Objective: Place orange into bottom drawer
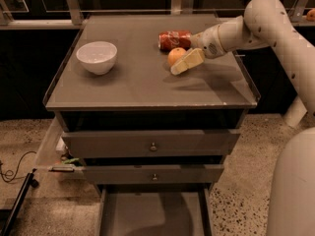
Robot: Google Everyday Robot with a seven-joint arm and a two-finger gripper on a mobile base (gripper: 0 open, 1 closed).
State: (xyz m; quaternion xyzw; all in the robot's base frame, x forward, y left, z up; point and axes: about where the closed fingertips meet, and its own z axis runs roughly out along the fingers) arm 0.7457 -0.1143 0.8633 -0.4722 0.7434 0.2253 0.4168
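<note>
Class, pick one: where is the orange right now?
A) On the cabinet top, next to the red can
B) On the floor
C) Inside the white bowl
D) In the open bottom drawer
A: the orange rests on the cabinet top beside the red can, with the gripper right against it, far above the open bottom drawer.

Three drawers (152, 142); one bowl (97, 57), can (173, 40), orange (174, 54), gripper (180, 66)
</note>
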